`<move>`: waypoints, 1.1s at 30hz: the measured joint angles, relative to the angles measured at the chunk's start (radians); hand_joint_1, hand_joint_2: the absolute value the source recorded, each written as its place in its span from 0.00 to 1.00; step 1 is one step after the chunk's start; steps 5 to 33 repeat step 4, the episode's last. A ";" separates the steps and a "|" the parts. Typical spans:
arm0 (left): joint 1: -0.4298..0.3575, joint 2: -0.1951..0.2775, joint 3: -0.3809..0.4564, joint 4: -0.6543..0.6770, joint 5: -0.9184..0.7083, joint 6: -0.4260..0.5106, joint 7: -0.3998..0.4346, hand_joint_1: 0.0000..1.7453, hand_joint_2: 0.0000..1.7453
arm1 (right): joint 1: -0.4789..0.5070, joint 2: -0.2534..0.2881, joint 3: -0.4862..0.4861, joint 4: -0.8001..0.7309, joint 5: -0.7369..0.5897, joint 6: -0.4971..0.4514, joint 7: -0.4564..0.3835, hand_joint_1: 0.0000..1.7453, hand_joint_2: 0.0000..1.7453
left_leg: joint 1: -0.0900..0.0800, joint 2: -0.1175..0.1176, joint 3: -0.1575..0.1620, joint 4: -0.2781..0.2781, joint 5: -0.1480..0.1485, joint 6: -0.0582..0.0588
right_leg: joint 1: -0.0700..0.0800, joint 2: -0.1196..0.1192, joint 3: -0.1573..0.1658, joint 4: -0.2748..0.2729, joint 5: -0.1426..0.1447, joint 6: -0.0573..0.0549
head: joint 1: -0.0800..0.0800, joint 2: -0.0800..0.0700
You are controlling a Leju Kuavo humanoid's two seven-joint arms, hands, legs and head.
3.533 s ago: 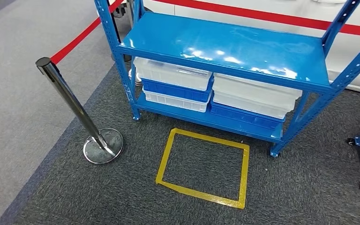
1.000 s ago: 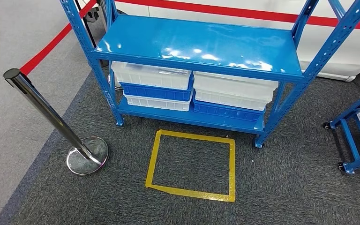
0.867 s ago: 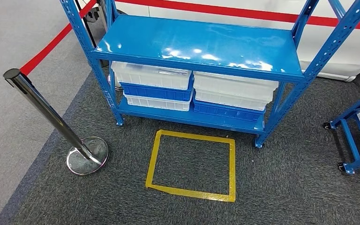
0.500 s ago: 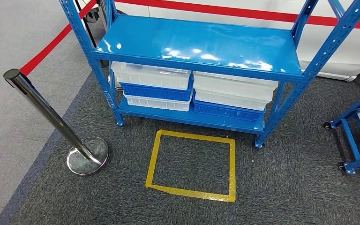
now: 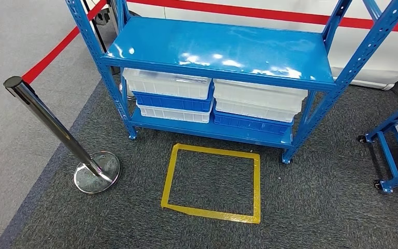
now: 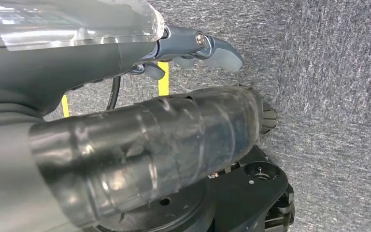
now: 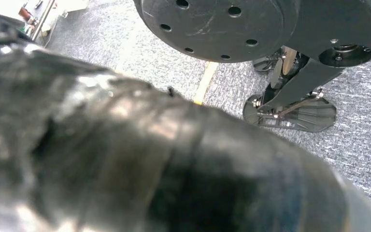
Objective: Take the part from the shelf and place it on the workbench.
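A blue metal shelf [image 5: 223, 49] stands ahead of me in the head view, its glossy middle board bare. Under that board, white bins [image 5: 168, 83] and blue bins [image 5: 173, 101] are stacked in two piles on the lowest board; what lies in them is hidden. My left hand [image 6: 174, 96] hangs over the grey carpet with its fingers [image 6: 212, 48] stretched out and nothing in it. My right hand [image 7: 149, 169] is a dark blurred mass close to the lens, and how its fingers lie cannot be made out.
A yellow tape square [image 5: 212, 212] marks the carpet just before the shelf. A chrome stanchion [image 5: 46, 122] with a red belt [image 5: 57, 49] stands at the left. A second blue wheeled rack [image 5: 394, 150] is at the right edge.
Since 3.5 s ago my view has shifted, so the shelf now sits squarer and more central; that is the camera moving. Over the last second nothing has changed.
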 joint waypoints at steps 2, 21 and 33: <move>0.000 0.000 0.000 0.000 0.000 0.000 0.000 0.00 0.00 | 0.000 0.000 0.000 0.000 0.000 0.000 0.000 0.00 0.00 | 0.000 0.000 0.000 0.000 0.000 0.000 | 0.000 0.000 0.000 0.000 0.000 0.000 | 0.000 0.000; 0.000 0.000 0.000 0.000 0.000 0.000 0.000 0.00 0.00 | 0.000 0.000 0.000 0.000 0.000 0.000 0.000 0.00 0.00 | 0.000 0.000 0.000 0.000 0.000 0.000 | 0.000 0.000 0.000 0.000 0.000 0.000 | 0.000 0.000; 0.000 0.000 0.000 0.000 0.000 0.000 0.000 0.00 0.00 | 0.000 0.000 0.000 0.000 0.000 0.000 0.000 0.00 0.00 | 0.000 0.000 0.000 0.000 0.000 0.000 | 0.000 0.000 0.000 0.000 0.000 0.000 | 0.000 0.000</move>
